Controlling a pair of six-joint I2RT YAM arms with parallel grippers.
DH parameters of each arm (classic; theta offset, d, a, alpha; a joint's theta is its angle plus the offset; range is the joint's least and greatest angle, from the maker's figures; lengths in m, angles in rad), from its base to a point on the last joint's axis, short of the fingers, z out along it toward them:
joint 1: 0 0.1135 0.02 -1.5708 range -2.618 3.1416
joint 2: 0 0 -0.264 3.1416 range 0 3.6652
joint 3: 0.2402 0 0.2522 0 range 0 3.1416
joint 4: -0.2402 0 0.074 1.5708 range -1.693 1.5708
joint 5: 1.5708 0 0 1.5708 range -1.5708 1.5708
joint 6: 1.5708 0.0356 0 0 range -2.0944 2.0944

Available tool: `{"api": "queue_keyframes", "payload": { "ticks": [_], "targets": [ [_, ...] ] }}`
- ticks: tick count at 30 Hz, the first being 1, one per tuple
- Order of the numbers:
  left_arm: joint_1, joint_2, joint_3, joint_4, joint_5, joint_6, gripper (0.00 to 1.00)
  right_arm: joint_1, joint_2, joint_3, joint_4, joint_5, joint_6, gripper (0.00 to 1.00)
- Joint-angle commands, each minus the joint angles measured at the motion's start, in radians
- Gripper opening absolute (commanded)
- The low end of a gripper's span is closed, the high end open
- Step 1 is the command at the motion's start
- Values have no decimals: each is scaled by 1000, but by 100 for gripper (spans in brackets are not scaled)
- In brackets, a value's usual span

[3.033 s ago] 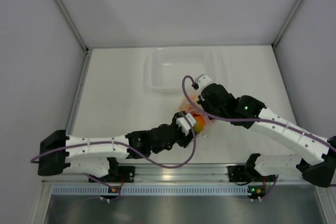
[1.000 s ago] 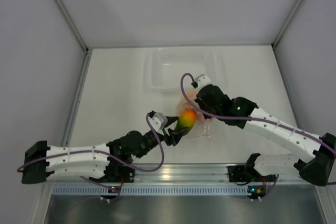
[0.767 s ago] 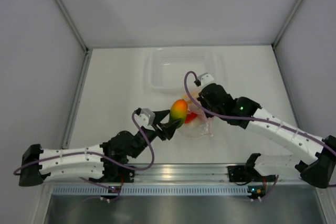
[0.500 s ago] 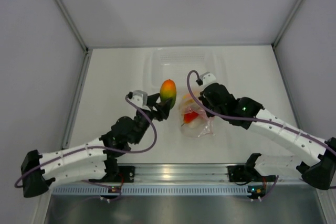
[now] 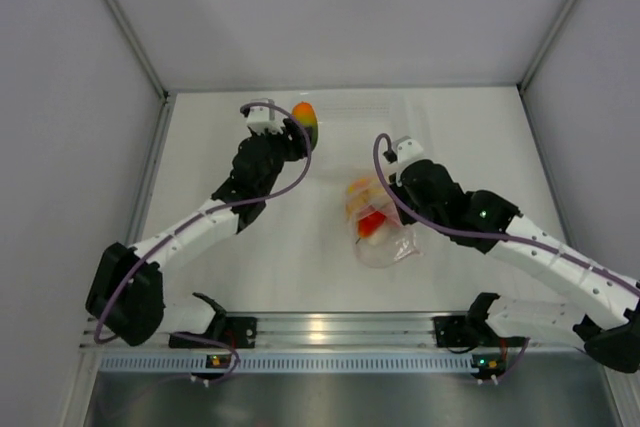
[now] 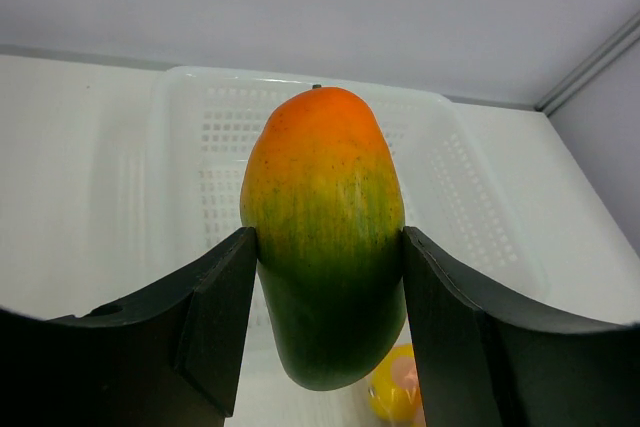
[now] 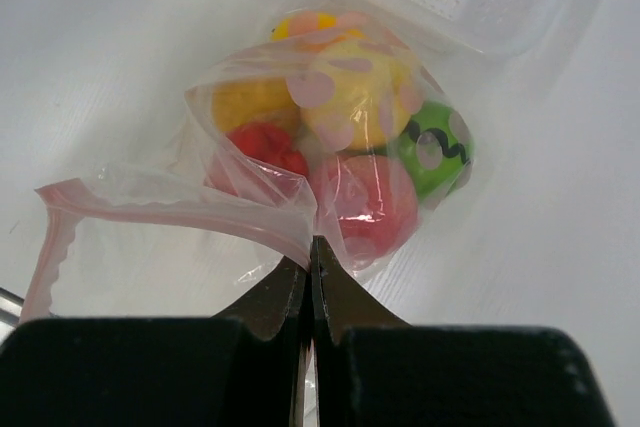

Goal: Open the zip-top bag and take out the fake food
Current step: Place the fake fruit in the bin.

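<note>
1. The left gripper (image 6: 325, 319) is clamped on a glossy plastic mango (image 6: 322, 227), orange at one end and shading to dark green at the other. Its two black fingers (image 6: 215, 327) press the mango's flanks.
2. From above, that mango (image 5: 305, 119) hangs over the left side of the rigid clear rectangular plastic tub (image 5: 400, 112), well apart from the bag.
3. The mango's long axis stands upright, across the fingers. Its orange tip points up, away from the tub's perforated floor (image 6: 200, 147), and its green end sits down between the fingers.
4. The right gripper (image 7: 310, 269) is pinched tight on a fold of the clear crinkly zip-top bag (image 7: 150, 202), holding it up over the table (image 5: 230, 267) near the middle.
5. The bag's pink zip strip (image 7: 45, 247) curls off to the left of the fingertips and the mouth gapes. The filled end lies beyond the fingertips, toward the tub.
6. Inside it I see a yellow piece (image 7: 350, 87), a green piece (image 7: 435, 152) and a red piece (image 7: 365, 197), all packed together and touching.
7. I judge this to be the removal step, with one piece out and several left. The next move calls for letting the mango go over the tub, then reaching back into the open mouth while the right side keeps its pinch.
</note>
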Motion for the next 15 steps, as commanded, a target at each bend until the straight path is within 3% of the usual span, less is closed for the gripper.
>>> {"api": "queue_keyframes", "payload": {
  "ticks": [1, 3, 15],
  "targets": [
    [83, 107, 106, 22, 138, -67, 0, -16, -45, 12, -8, -25, 15, 0],
    [121, 233, 168, 18, 140, -61, 0, -16, -59, 15, -11, -39, 18, 0],
    [163, 554, 422, -97, 154, -33, 0, -16, -85, -3, -11, -65, 18, 0]
  ]
}}
